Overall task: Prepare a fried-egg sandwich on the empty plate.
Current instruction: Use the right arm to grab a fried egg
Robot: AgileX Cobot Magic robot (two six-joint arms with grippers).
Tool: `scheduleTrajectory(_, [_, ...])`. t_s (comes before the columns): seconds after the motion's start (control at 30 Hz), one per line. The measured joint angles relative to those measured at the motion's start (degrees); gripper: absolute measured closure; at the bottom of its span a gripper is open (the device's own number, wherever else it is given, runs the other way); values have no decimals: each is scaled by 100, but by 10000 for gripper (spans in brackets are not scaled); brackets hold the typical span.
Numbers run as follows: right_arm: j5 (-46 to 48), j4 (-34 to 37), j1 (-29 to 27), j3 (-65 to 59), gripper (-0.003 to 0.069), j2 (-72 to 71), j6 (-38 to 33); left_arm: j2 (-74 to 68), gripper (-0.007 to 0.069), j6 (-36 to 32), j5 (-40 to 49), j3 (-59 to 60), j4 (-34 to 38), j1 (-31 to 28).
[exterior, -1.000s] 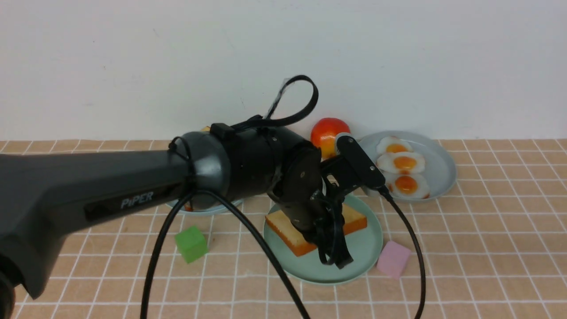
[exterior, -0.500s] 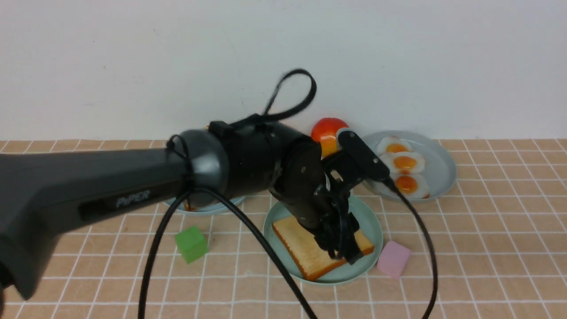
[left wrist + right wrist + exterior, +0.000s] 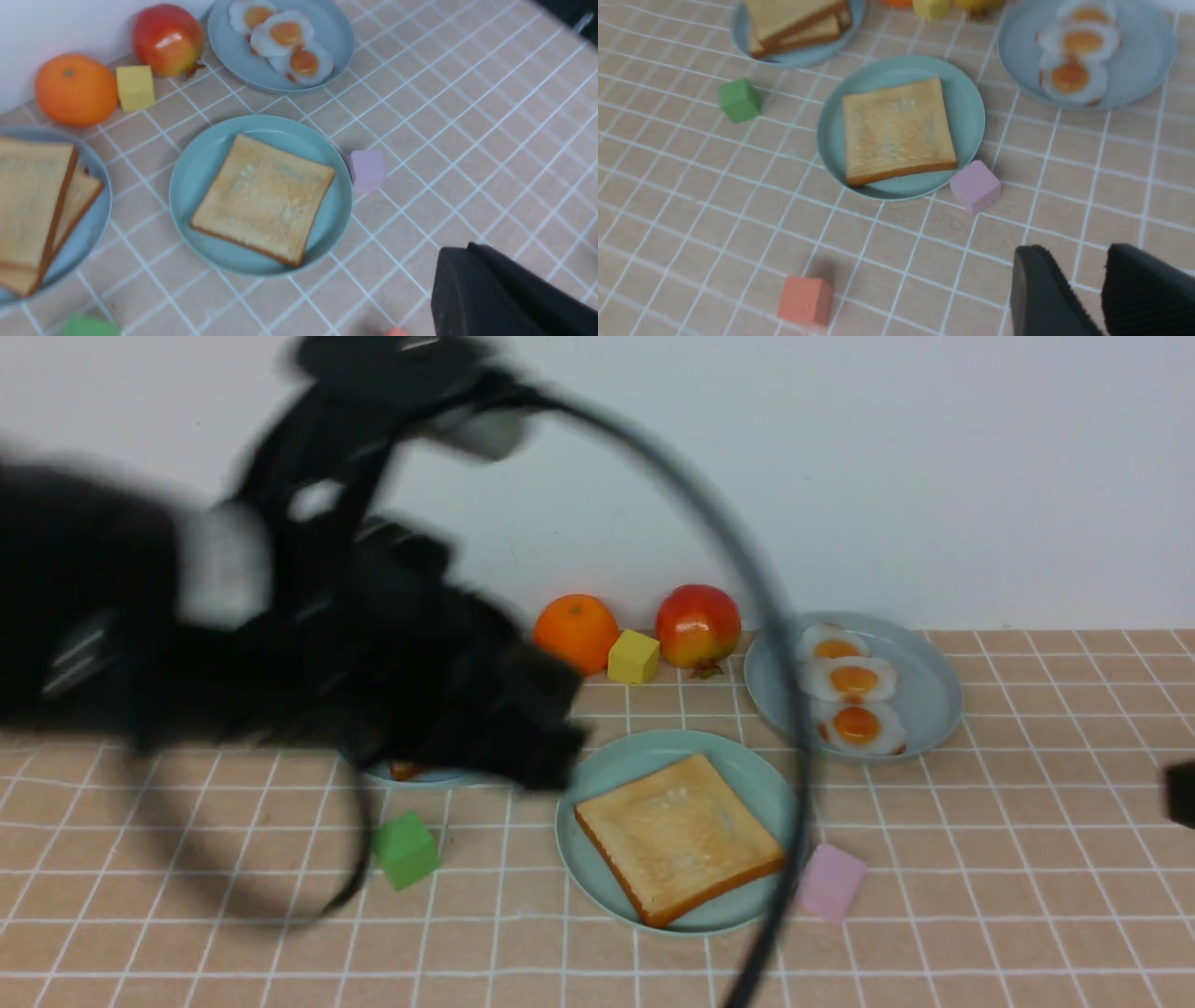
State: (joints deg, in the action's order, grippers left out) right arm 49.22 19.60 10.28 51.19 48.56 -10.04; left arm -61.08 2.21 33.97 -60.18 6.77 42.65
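While the left arm (image 3: 187, 644) is smeared by motion blur across the left half of the front view, the round, shallow mint-green plastic plate (image 3: 602, 779) is seen clearly near the middle of the beige tiled tabletop (image 3: 1027, 896). A single square golden toast slice (image 3: 680, 831) is laid flat on it, turned cornerwise, with a pale, slightly sunken top face and a darker brown crust shown along its near edges. Of the fried-egg sandwich, only this slice is in place. Three white fried eggs (image 3: 851, 679) with orange yolks are overlapped in a row on a pale blue-grey plate (image 3: 929, 686) just behind and to the right of the green one. Two more toast slices (image 3: 32, 200) are stacked on a second blue-grey plate (image 3: 96, 228) to the left. A round orange (image 3: 576, 632), a small yellow cube (image 3: 633, 656) and a red apple (image 3: 698, 625) are lined up by the wall. A green cube (image 3: 405, 849) is set left of the green plate, a pale pink cube (image 3: 830, 882) is found just beside its right rim, and a salmon cube (image 3: 805, 301) is placed nearer the robot. The fingers of the right gripper (image 3: 1087, 261) are held slightly apart with nothing between them, well clear of the plate. Of the left gripper (image 3: 490, 289) only one dark part is shown, but its fingers are pressed together
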Motion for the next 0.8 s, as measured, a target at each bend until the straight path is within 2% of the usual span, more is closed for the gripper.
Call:
scheduleTrajectory(0.07, [-384, 49, 0, 36, 423, 571, 107, 639, 638, 55, -355, 774, 0, 0])
scheduleTrajectory(0.2, [-849, 55, -5, 207, 414, 1547, 339, 1400, 638, 82, -743, 1572, 0, 0])
scheduleTrajectory(0.3, [-1022, 79, -231, 600, 410, 2446, 574, 1975, 638, 82, -1153, 1991, -9, 0])
scheduleTrajectory(0.4, [-1059, 257, -695, 1170, 409, 3459, 662, 2331, 638, 82, -1530, 2083, -88, 0])
scheduleTrajectory(0.53, [-1052, 897, -1301, 2127, 409, 4828, 528, 2372, 638, 97, -1822, 2083, -122, 0])
scheduleTrajectory(0.7, [-935, 1854, -1599, 3189, 399, 6265, 66, 2084, 638, 97, -1943, 2091, -126, 0])
scheduleTrajectory(0.8, [-739, 2243, -1684, 3890, 368, 6989, -22, 1868, 638, 97, -1961, 2091, -128, 0])
